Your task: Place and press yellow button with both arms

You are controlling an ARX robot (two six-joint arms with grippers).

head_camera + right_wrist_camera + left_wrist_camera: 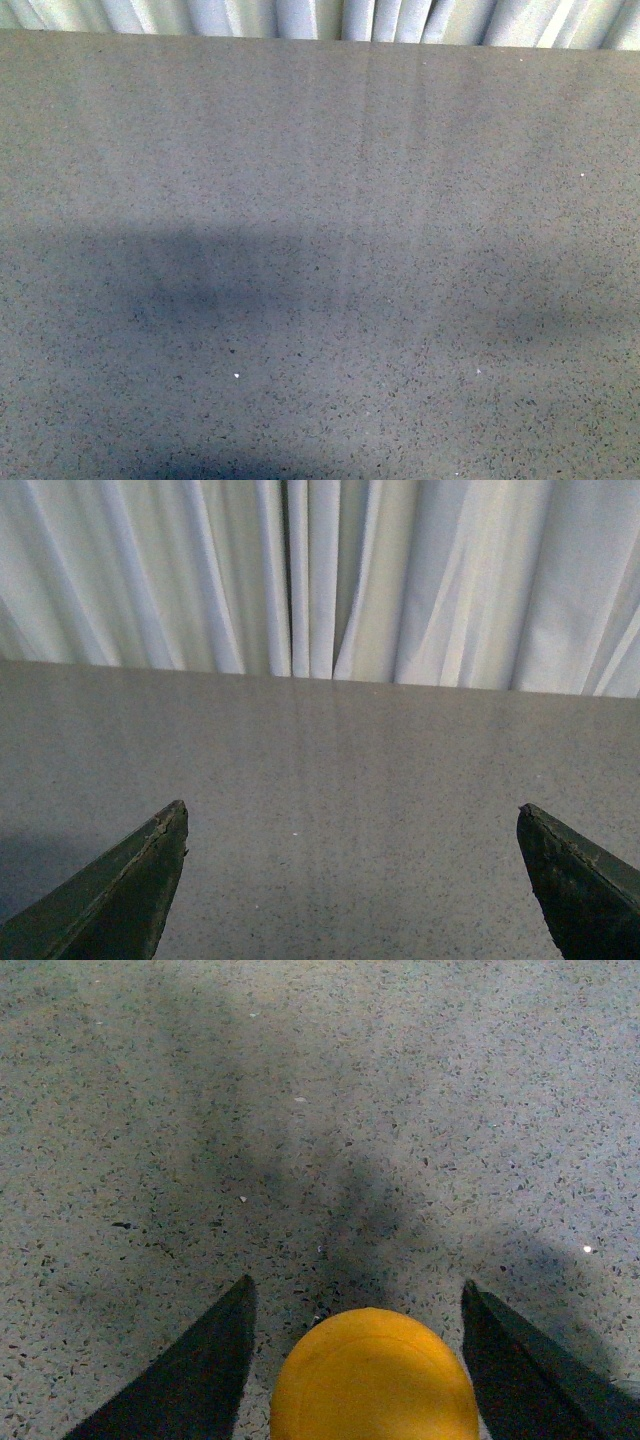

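The yellow button (375, 1380) fills the low middle of the left wrist view, its round orange-yellow cap facing the camera; collar and base are hidden behind the cap. My left gripper (360, 1295) is partly open around it, one dark finger on each side, above the speckled grey tabletop. In the right wrist view my right gripper (352, 815) stands open, its two dark fingertips (160, 850) far apart with only bare table between them. Neither arm nor the button shows in the front view.
A grey speckled tabletop (320, 250) spans the front view, with soft shadows at the left and lower edge. Pale pleated curtains (330, 575) hang behind the table's far edge (320, 678).
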